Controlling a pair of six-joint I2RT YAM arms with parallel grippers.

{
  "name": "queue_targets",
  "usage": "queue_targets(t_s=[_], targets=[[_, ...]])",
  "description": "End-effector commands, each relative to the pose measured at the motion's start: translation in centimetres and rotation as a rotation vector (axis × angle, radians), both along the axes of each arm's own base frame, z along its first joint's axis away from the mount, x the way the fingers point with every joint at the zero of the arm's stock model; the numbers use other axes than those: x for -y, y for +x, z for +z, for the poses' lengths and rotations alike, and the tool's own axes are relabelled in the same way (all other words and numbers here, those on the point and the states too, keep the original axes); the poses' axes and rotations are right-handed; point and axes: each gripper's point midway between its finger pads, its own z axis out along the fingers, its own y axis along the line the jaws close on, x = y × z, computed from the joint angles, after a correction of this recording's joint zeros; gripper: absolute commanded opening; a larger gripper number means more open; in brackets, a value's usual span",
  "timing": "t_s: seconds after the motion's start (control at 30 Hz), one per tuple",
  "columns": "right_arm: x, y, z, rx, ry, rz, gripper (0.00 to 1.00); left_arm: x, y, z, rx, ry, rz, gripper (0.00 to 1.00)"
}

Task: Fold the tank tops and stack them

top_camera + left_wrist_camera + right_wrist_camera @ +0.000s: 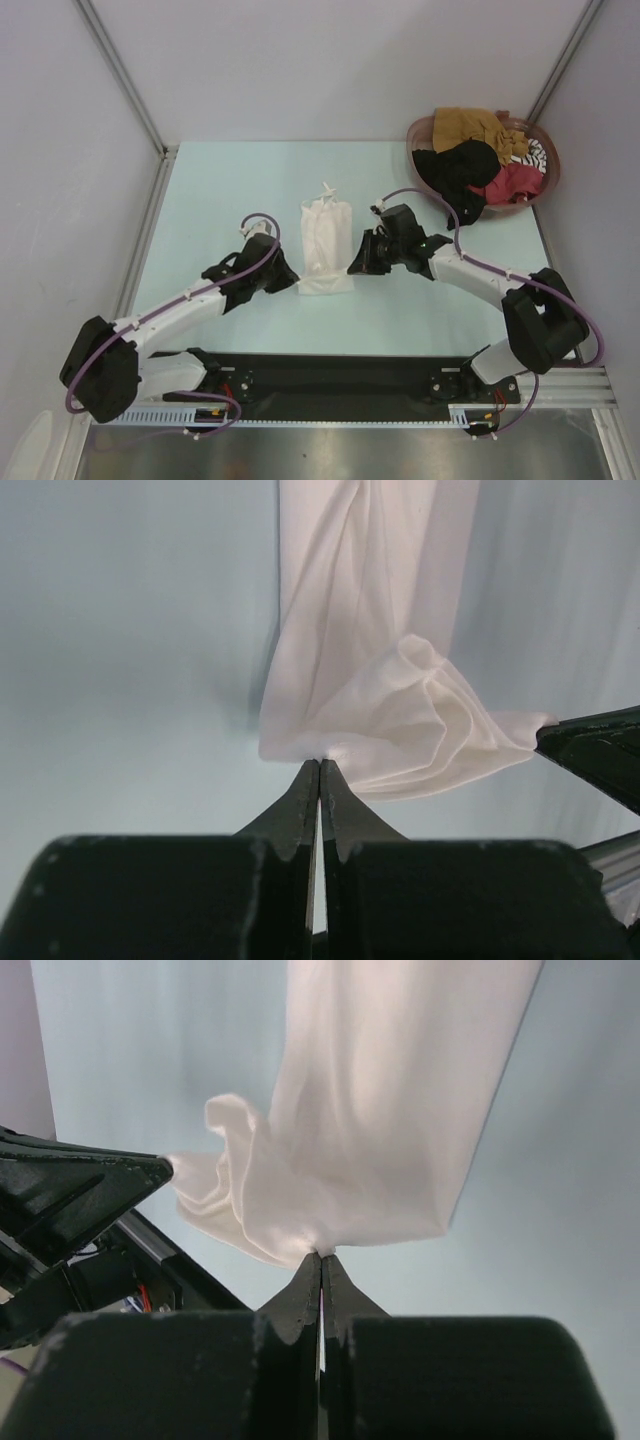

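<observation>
A white tank top lies as a long narrow strip on the pale table, straps at the far end. My left gripper is shut on its near left corner; in the left wrist view the gripper pinches the bunched hem of the white tank top. My right gripper is shut on the near right corner, and the right wrist view shows the gripper nipping the white tank top. More tank tops, mustard, black, red and striped, sit heaped in the basket.
The round reddish-brown basket stands at the table's far right corner. Metal frame posts rise at the far corners, and a black base rail runs along the near edge. My two arms flank the white garment closely.
</observation>
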Motion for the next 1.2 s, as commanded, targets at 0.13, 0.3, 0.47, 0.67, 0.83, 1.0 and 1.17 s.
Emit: queue_targets(t_s=[0.13, 0.3, 0.47, 0.67, 0.83, 1.0, 1.17], targets=[[-0.2, 3.9, 1.3, 0.037, 0.013, -0.003, 0.0, 0.8, 5.1, 1.9, 0.071, 0.027, -0.024, 0.03], [-0.5, 6.2, 0.9, 0.031, 0.0, -0.018, 0.0, 1.5, 7.6, 2.0, 0.068, 0.037, -0.028, 0.02], [-1.0, 8.3, 1.5, 0.048, -0.003, -0.028, 0.0, 1.9, 9.5, 1.6, 0.052, 0.055, -0.038, 0.02], [-0.8, 9.9, 0.8, 0.03, -0.005, -0.044, 0.0, 1.6, 11.5, 0.9, 0.036, 0.046, -0.024, 0.0], [-0.6, 10.8, 1.3, 0.033, 0.013, -0.047, 0.0, 1.2, 12.2, 1.5, 0.044, 0.018, -0.019, 0.0], [-0.9, 10.8, 2.7, 0.052, 0.04, -0.03, 0.0, 1.3, 12.3, 3.0, 0.076, -0.001, -0.031, 0.0], [-1.5, 10.2, 4.8, 0.081, 0.088, 0.007, 0.0, 1.4, 11.9, 5.0, 0.117, -0.033, -0.041, 0.0]])
